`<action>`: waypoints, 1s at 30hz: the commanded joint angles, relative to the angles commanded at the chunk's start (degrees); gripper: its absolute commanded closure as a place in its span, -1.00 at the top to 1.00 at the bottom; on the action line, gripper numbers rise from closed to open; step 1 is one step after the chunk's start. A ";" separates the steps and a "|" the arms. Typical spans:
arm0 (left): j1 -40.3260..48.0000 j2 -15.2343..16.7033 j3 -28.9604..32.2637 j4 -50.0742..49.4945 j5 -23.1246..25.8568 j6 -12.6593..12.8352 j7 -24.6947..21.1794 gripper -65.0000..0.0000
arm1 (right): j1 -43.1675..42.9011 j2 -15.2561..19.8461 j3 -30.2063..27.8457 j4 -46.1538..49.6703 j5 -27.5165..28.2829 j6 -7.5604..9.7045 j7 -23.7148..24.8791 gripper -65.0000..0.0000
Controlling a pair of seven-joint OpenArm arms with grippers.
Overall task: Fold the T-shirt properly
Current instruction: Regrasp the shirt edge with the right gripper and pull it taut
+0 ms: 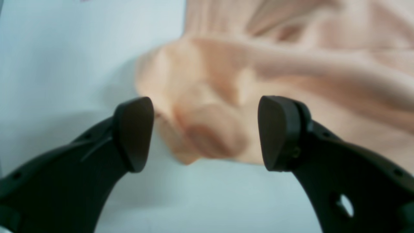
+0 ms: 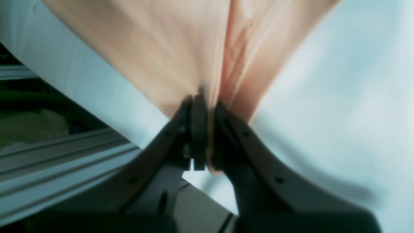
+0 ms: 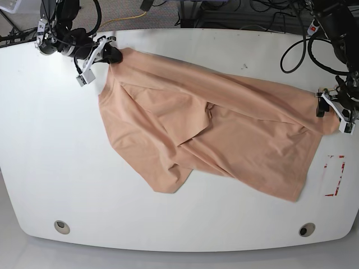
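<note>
The peach-pink T-shirt [image 3: 213, 129] lies rumpled and stretched slantwise across the white table [image 3: 50, 157], with folds over its middle. My right gripper [image 2: 207, 129] is shut on an edge of the T-shirt [image 2: 155, 48]. In the base view this gripper [image 3: 112, 55] is at the shirt's far-left corner. My left gripper [image 1: 207, 132] is open at the shirt's right end. A bunched tip of the T-shirt [image 1: 207, 129] lies between and just beyond its dark pads [image 1: 136, 132], not pinched. In the base view the left gripper [image 3: 331, 109] is at the table's right edge.
A red-outlined rectangle [image 3: 335, 175] is marked on the table right of the shirt. Two round holes [image 3: 61, 226] [image 3: 305, 229] sit near the front edge. Cables [image 3: 291, 50] and arm bases crowd the back corners. An aluminium rail [image 2: 64, 155] runs below the table's edge.
</note>
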 joint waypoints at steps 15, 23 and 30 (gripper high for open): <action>4.31 0.35 -1.93 -0.62 0.26 0.00 -0.09 0.43 | 1.85 6.42 0.00 -0.26 0.00 0.00 0.00 -1.00; 4.22 0.00 4.13 -0.53 0.26 0.00 -0.26 -0.56 | 3.08 9.49 0.18 -0.35 0.00 0.00 0.00 -1.00; 2.46 0.00 2.64 0.70 0.09 0.00 -0.26 -1.00 | 3.69 9.67 0.44 -0.35 0.00 0.00 0.00 -1.00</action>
